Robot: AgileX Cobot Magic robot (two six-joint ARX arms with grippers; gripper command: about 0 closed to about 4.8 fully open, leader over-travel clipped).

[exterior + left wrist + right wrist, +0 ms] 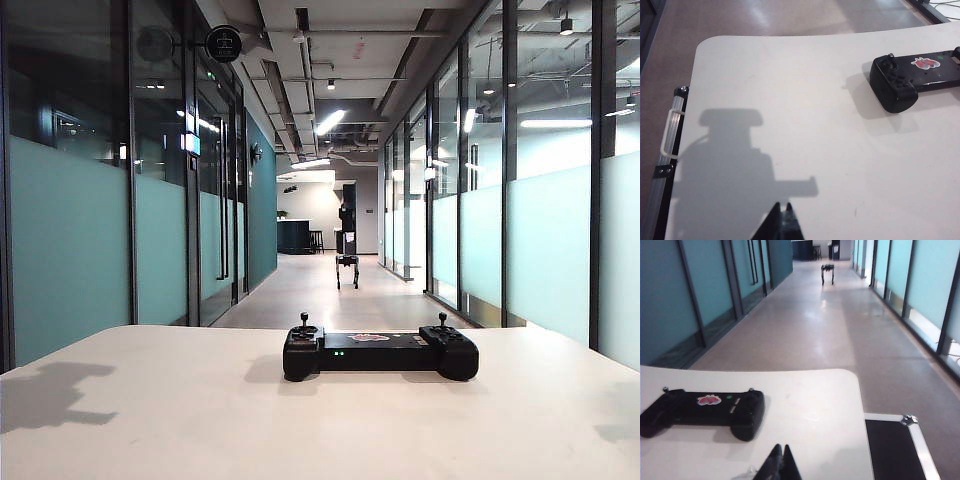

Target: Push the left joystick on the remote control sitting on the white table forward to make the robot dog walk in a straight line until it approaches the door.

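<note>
The remote control [380, 353] is lying flat on the white table [150, 420], its long side facing the camera, with the left joystick [304, 321] standing upright and untouched on its left end. The robot dog [347, 268] is standing far down the corridor, seemingly near the doors at the end, though it is too small to judge how close. Neither arm is touching the controller: the left gripper [781, 222] is hanging over bare tabletop well apart from it with its fingertips pressed together, and the right gripper [779, 465] is likewise sitting closed and empty, nearer the controller's right end. To push the stick well, the left gripper would need to be coming in behind the small cap and nudging it straight ahead, avoiding any sideways lean that would be steering the dog off line. A reddish sticker [923, 63] is showing on the middle bar; no writing on it is readable, and small green lights [338, 353] are glowing.
</note>
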